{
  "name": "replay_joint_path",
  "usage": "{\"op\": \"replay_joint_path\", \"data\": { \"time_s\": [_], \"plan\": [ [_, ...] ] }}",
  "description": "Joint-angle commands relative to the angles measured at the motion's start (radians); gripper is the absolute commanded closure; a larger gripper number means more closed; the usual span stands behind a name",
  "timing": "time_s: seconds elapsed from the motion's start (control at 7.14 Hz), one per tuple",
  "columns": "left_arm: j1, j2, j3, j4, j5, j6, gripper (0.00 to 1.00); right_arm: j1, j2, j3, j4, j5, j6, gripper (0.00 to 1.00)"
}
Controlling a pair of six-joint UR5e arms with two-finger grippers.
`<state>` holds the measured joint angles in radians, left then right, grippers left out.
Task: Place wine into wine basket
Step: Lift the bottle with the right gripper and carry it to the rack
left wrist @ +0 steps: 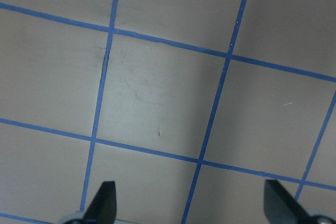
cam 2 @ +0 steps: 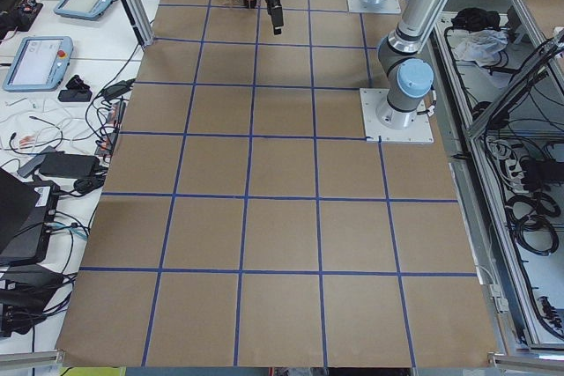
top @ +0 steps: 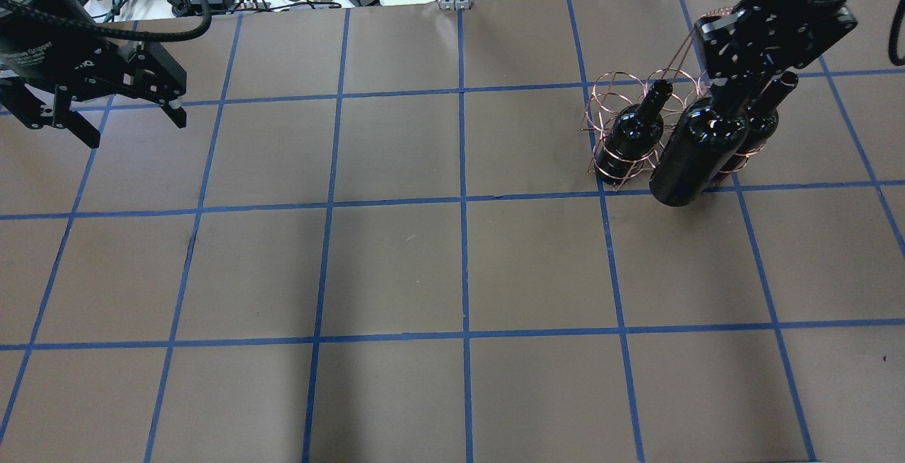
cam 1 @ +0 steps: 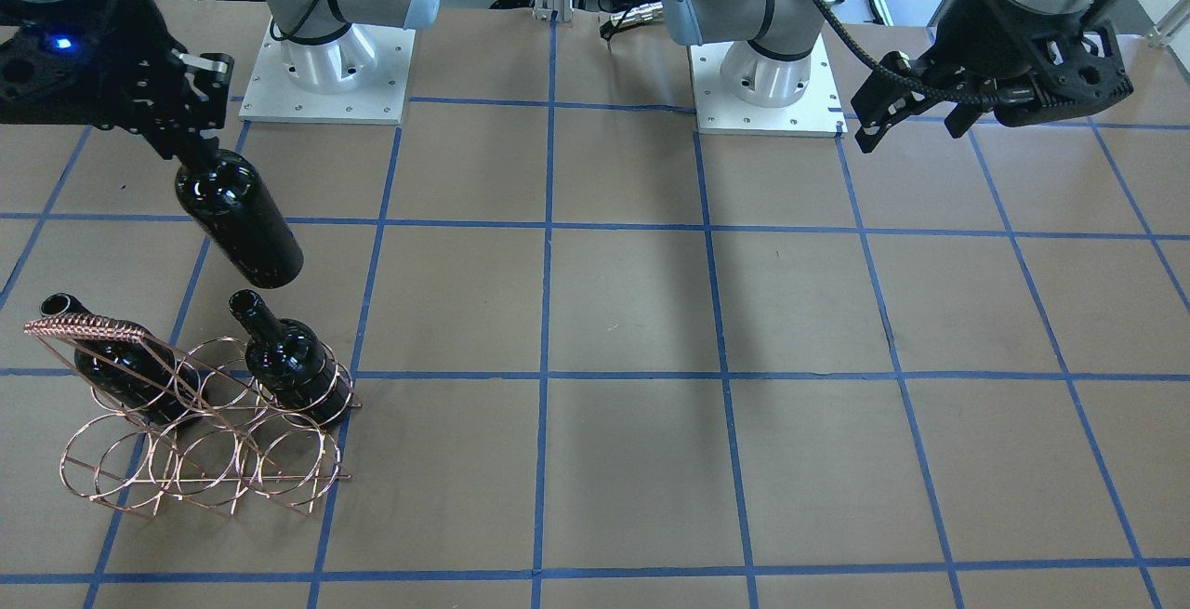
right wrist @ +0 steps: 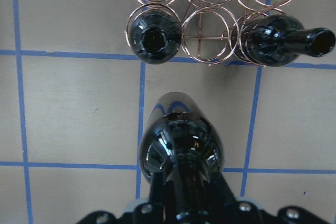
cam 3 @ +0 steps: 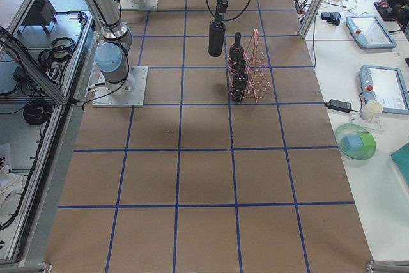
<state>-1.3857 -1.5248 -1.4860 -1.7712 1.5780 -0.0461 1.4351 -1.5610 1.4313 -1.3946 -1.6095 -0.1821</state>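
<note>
The right gripper [right wrist: 186, 196] sits nearest the right wrist camera, its two fingers [right wrist: 157, 195] clamped on the neck of the wine [right wrist: 181, 140]. This glossy near-black bottle hangs neck up and base down, clear of the table [top: 396, 265], which is covered in brown paper with a grid of blue tape. In the exterior right view the bottle hangs roughly upright, on the robot's side of the wine basket [cam 1: 214, 477] and apart from its wires. Beyond the held bottle, the copper-coloured wire basket stands on the robot's right half of the table, toward the long edge away from the robot and across from the right arm's base. Its ring loops form two rows, and a coiled-wire handle [cam 1: 88, 325] runs above them. Two further bottles already rest in the row of rings nearest the robot. The first stored bottle [right wrist: 153, 38] occupies one outer ring and is seen from straight above its mouth. The second stored bottle [right wrist: 273, 40] occupies the other outer ring, with one ring between them. Farthest from this group, the left gripper [top: 133, 127] hangs above the robot's left half of the table with its fingers spread wide apart and nothing between them. It is well apart from the basket and all three bottles.
</note>
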Motion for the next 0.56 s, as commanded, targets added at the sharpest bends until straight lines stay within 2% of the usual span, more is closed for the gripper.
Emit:
{"op": "replay_joint_path", "data": {
  "time_s": [0.0,0.14,0.42],
  "plan": [
    [0.000,0.000,0.000,0.002,-0.001,-0.001,0.00,-0.065,0.005,-0.008,-0.015,0.008,-0.040,0.98],
    [0.000,0.000,0.001,0.001,0.000,0.000,0.00,-0.065,0.030,-0.046,-0.024,0.010,-0.033,0.99],
    [0.000,0.000,0.001,0.001,-0.001,0.000,0.00,-0.062,0.167,-0.184,-0.049,0.016,-0.028,1.00]
  ]
}}
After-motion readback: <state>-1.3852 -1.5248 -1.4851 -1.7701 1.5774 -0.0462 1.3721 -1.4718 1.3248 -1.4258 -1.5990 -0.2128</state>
